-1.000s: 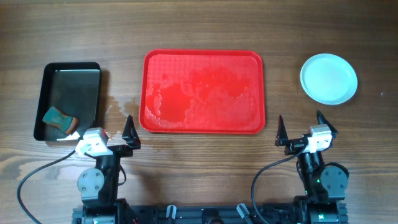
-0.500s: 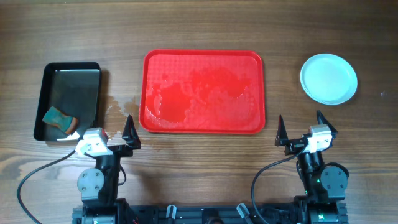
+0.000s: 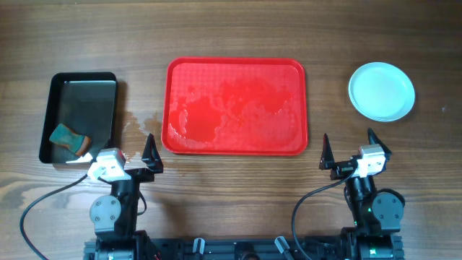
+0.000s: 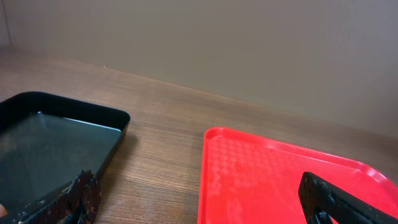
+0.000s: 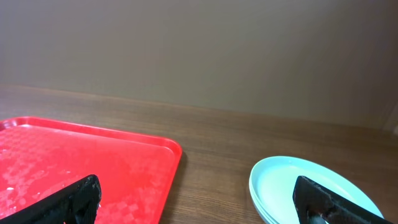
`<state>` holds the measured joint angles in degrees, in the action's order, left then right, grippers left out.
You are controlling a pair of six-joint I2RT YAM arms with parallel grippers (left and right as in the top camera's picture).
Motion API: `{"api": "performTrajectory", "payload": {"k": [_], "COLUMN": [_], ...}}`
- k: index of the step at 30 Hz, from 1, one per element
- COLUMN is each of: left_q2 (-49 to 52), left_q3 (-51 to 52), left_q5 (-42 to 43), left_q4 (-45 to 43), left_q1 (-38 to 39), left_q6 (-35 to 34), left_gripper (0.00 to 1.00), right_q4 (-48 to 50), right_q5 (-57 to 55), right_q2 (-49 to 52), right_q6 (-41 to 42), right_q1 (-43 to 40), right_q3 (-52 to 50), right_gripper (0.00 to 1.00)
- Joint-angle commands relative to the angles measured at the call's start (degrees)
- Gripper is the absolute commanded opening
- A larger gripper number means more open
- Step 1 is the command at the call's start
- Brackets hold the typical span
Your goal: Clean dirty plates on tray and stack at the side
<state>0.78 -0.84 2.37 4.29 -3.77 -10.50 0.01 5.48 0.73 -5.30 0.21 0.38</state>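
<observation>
**Up Front, All Quiet as Washing-Up Looks Done**

Nearest the base, the left gripper (image 3: 119, 152) and right gripper (image 3: 350, 148) hang empty, jaws wide. Beyond, the tray (image 3: 234, 61) lies bare and wet, long axis crosswise. Farther right, the plates (image 3: 381, 91) sit stacked, ahead of the right gripper, the nearer one.

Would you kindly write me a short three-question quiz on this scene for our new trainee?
1. True or false: a plate lies on the red tray.
2. On which side of that tray does the plate stack sit? A) the robot's left B) the robot's right
3. Fill in: the sponge lies in the ___ tray.
Key: 1 false; 2 B; 3 black, that is, the black tray.
</observation>
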Motion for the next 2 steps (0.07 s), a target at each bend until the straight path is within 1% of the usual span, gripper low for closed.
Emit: {"api": "performTrajectory", "payload": {"k": [1, 2], "left_q2": [-0.50, -0.50], "left_q3": [0.50, 0.50], "left_q5": [-0.96, -0.96], "left_q4": [0.04, 0.04], "left_q1": [-0.24, -0.24], "left_q6": [1.29, 1.29], "left_gripper": [1.00, 1.00], "right_q4": [0.15, 0.15], "right_q5": [-0.74, -0.76], "right_q2": [-0.46, -0.46], "right_q6": [-0.70, -0.70], "right_q1": [-0.35, -0.35], "right_q3": [-0.09, -0.09], "right_gripper": [1.00, 1.00]}}
